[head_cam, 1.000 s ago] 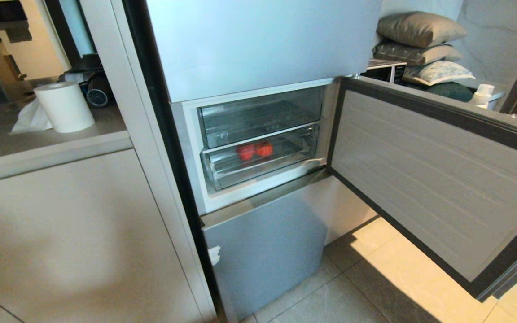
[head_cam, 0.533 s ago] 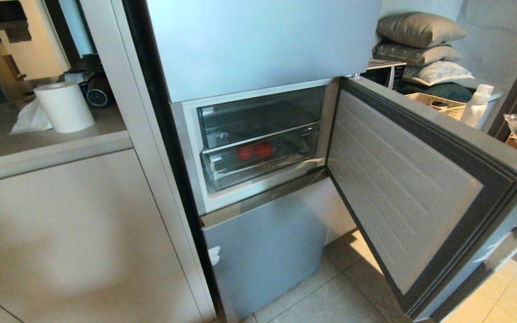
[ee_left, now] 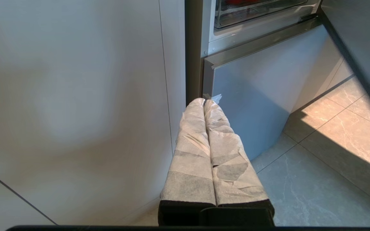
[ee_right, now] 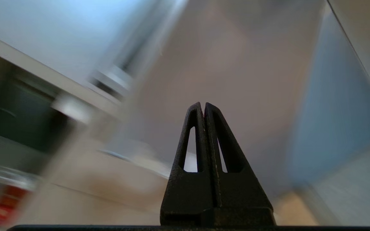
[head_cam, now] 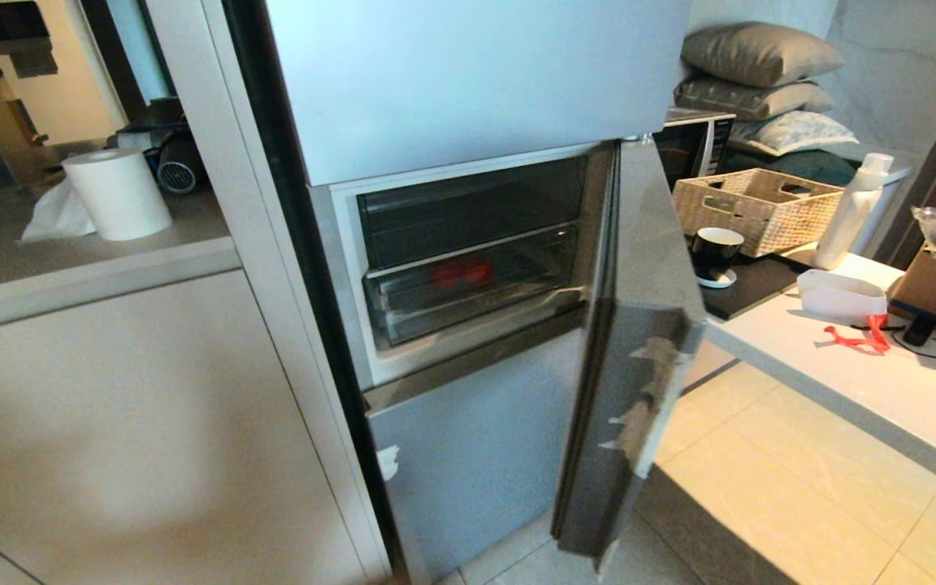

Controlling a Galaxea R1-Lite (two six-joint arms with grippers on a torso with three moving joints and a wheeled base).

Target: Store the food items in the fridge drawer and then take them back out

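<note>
The storing step looks finished: red food items [head_cam: 461, 274] lie inside the clear fridge drawer [head_cam: 476, 296], up beyond the parked, clenched left gripper [ee_left: 204, 102]. The fridge door [head_cam: 639, 357] stands half-shut. The right gripper [ee_right: 202, 106], clenched and empty, faces blurred surfaces, possibly that door; the next step is shutting the door.

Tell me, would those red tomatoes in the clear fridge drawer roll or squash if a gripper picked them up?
The tomatoes look round and smooth, so they would probably roll if nudged along the drawer. Their glossy skin suggests a grip could slip. Whether they are real and soft or firm replicas cannot be told through the plastic.
</note>
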